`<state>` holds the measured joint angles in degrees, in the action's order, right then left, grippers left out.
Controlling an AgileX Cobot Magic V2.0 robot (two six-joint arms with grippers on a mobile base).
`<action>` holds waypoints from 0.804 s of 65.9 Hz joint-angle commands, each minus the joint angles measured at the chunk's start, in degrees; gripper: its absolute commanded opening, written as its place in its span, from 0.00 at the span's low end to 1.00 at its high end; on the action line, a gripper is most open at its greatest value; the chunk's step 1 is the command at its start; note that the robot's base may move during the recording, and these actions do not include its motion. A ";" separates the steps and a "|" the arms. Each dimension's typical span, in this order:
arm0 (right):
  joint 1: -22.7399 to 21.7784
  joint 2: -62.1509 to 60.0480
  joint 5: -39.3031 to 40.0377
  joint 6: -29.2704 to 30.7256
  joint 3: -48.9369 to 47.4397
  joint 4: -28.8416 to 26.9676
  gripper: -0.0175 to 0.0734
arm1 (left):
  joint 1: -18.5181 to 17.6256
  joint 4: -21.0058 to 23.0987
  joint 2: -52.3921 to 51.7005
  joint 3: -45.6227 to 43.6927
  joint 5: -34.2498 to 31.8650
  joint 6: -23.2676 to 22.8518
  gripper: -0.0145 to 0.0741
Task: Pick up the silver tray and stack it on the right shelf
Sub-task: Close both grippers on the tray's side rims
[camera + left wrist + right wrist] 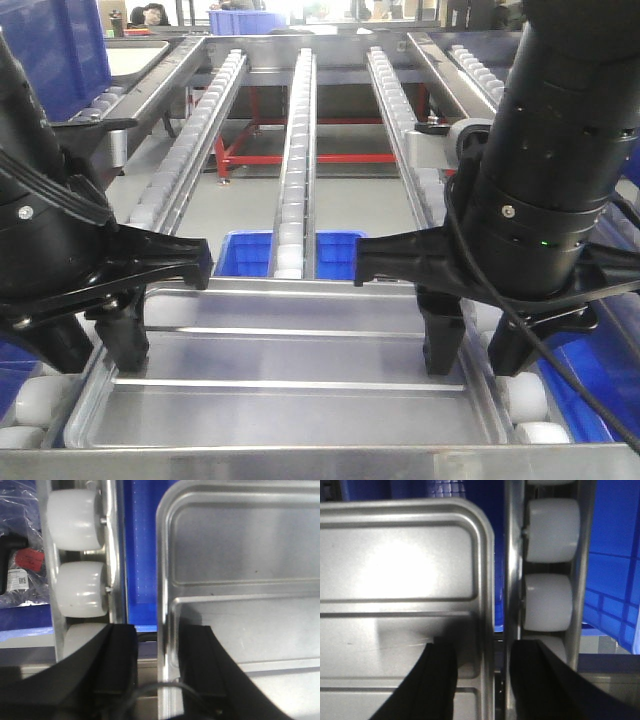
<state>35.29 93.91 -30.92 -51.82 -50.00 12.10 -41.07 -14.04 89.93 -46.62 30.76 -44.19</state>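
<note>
At the left edge of the tray (300,410), the left gripper (156,630) is spread astride the rim, with one finger outside beside the shelf's white rollers (75,587) and one inside over the tray floor; neither plainly presses the rim. The tray lies flat on the near end of the shelf (300,150), just behind the steel front lip (320,463), its two ridges (290,384) running across and a blue bin (240,255) below its far edge. At the tray's right edge, the right gripper (487,647) is likewise spread astride the rim, its outer finger between rim and rollers.
</note>
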 commanded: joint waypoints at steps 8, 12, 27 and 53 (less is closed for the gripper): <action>-0.23 -1.82 0.35 0.43 -1.43 0.44 0.61 | 0.18 -0.75 -1.76 -1.76 -1.50 -0.53 0.32; -0.23 -1.82 0.35 0.43 -1.43 0.44 0.61 | 0.18 -0.75 -1.67 -1.76 -1.50 -0.53 0.32; -0.23 -1.82 0.45 0.43 -1.43 0.44 0.61 | 0.18 -0.44 0.06 -1.76 -1.39 -0.53 0.32; -0.23 -1.82 0.52 0.43 -1.43 0.44 0.61 | 0.18 -0.35 0.06 -1.76 -1.39 -0.53 0.32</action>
<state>35.29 93.91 -31.22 -51.80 -50.00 12.01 -41.07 -14.26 91.45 -47.06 30.71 -44.23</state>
